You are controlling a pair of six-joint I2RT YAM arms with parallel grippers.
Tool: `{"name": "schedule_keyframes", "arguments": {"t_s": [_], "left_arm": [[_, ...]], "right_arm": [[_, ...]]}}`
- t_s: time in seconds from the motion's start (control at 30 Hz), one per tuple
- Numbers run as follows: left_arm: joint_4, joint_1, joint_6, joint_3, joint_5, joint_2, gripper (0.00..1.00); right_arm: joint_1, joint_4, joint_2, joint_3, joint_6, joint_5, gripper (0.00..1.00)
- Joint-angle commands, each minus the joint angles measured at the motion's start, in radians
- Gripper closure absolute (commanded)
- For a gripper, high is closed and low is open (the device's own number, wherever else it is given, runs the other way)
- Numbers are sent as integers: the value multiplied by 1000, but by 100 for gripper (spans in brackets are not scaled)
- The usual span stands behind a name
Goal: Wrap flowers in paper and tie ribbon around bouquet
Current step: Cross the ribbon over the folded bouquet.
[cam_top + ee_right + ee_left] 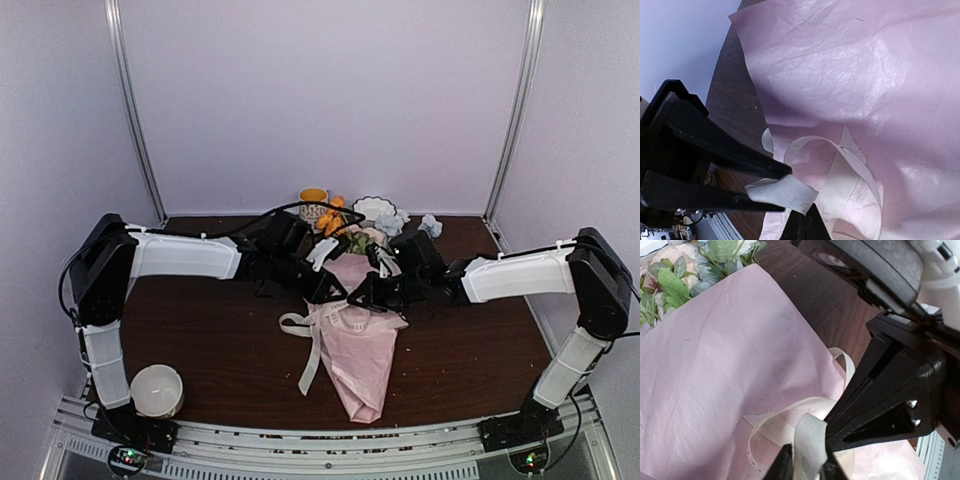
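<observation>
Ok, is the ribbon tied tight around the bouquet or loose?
Loose: the ribbon lies in open, slack loops on the pink paper; no knot visible.

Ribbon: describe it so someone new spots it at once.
On the dark table, a pink bouquet lies at the centre. The ribbon loops over its middle and trails off its left side: flat, cream, the only strap-like thing there.

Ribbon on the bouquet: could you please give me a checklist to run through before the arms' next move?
1. ribbon pinched in the left gripper: not ok.
2. right gripper shut: ok; ribbon caught in it: ok.
3. Ribbon loop lying on the paper: ok.
4. Paper closed around the flowers: ok.
5. Room between the two grippers' tips: not ok, they crowd together.
6. Knot tied: cannot tell.
</observation>
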Motion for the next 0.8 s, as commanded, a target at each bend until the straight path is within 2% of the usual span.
{"name": "schedule_keyframes", "arguments": {"t_s": [0.0, 0.1, 0.17, 0.27, 0.43, 0.63, 0.77], "left_arm": [[-2, 7, 19, 10, -5, -63, 69], [9, 31, -7, 9, 29, -82, 57], [11, 52, -42, 14, 42, -73, 53], [-48, 61, -52, 50, 16, -33, 54], [-156, 42, -17, 119, -23, 37, 66], [-271, 19, 37, 185, -135, 96, 64], [-297, 10, 66, 192, -152, 118, 63]], "right_arm": [[0, -36, -25, -15, -21, 52, 100], [2, -12, -27, -47, -23, 43, 100], [9, -4, -20, -54, -27, 37, 100], [22, 7, -10, -56, -29, 30, 100], [37, 18, 6, -58, -33, 25, 100], [40, 22, 17, -59, -31, 23, 100], [40, 14, 16, -56, -34, 27, 100]]}}
